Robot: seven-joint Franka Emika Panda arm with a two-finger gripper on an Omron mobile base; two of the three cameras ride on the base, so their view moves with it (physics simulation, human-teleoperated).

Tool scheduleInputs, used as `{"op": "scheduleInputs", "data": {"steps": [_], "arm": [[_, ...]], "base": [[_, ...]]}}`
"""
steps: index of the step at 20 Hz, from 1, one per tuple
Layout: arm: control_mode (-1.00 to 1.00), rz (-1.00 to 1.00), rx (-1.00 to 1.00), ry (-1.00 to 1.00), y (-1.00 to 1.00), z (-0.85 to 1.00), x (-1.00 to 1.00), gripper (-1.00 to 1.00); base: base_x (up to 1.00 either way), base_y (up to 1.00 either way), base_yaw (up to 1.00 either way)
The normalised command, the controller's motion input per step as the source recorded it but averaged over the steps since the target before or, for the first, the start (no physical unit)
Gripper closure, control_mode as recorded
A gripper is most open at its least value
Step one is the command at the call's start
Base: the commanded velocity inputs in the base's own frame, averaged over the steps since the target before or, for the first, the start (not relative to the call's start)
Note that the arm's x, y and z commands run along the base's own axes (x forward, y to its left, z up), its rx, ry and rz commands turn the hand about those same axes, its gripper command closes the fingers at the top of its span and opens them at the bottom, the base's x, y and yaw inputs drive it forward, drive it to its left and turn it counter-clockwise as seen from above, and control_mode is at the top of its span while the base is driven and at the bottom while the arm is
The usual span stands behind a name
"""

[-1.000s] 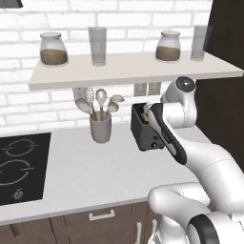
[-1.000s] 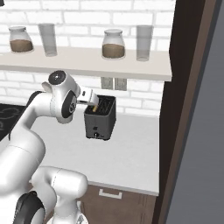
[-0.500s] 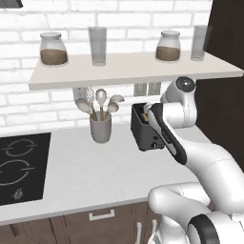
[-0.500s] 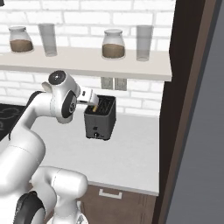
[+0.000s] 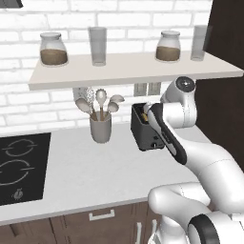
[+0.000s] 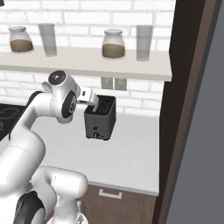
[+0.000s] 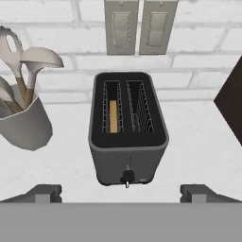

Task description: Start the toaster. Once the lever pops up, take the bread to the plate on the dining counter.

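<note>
The dark boxy toaster [image 7: 127, 137] stands on the grey worktop against the brick wall, its small knob [image 7: 126, 178] low on the front face. A tan slice of bread [image 7: 113, 116] sits down in its left slot; the right slot is empty. My gripper [image 7: 122, 193] hovers above and in front of the toaster, open, its fingertips [image 7: 45, 193] spread wide with nothing between them. In the base views the hand [image 6: 92, 99] hangs over the toaster's [image 6: 100, 120] top, and my forearm partly covers the toaster [image 5: 145, 133]. The plate and the dining counter are out of view.
A grey utensil cup [image 5: 100, 127] with spoons stands left of the toaster. A black hob [image 5: 19, 167] lies at the far left. A shelf [image 5: 133, 69] with jars and glasses hangs overhead. A dark tall cabinet [image 6: 183, 109] closes the right side.
</note>
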Motion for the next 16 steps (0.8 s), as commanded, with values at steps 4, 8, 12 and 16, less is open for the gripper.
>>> {"op": "scheduleInputs", "data": {"steps": [4,8,12,16], "arm": [[-1.00,0.00,0.00,0.00,0.00,0.00,0.00,-1.00],[-1.00,0.00,0.00,0.00,0.00,0.00,0.00,-1.00],[-1.00,0.00,0.00,0.00,0.00,0.00,0.00,-1.00],[-1.00,0.00,0.00,0.00,0.00,0.00,0.00,-1.00]], "base": [[0.00,0.00,0.00],[0.00,0.00,0.00],[0.00,0.00,0.00],[0.00,0.00,0.00]]}}
